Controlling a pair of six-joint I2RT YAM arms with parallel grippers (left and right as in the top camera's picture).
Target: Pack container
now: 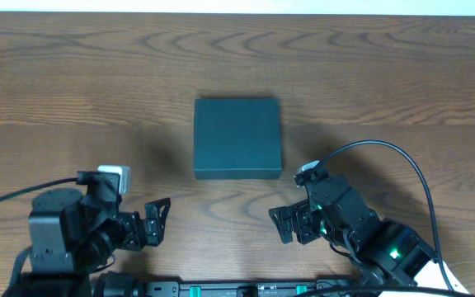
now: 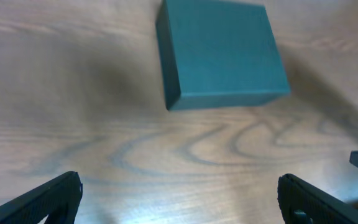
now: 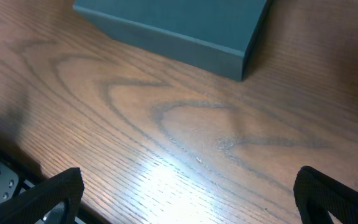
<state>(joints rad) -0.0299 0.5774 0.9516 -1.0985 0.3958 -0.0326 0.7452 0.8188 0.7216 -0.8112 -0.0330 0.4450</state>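
The container (image 1: 237, 137) is a dark teal square box lying closed and flat at the middle of the wooden table. It also shows in the left wrist view (image 2: 219, 53) and in the right wrist view (image 3: 185, 25). My left gripper (image 1: 153, 221) is open and empty near the front edge, left of and in front of the box; its fingertips frame bare wood (image 2: 180, 196). My right gripper (image 1: 291, 223) is open and empty, in front of the box's right corner, over bare wood (image 3: 188, 193).
The wooden table (image 1: 386, 74) stretches around the box. A black cable (image 1: 411, 165) loops up from the right arm. A cable (image 1: 7, 200) runs from the left arm to the left edge. The robot base bar (image 1: 237, 289) lies along the front edge.
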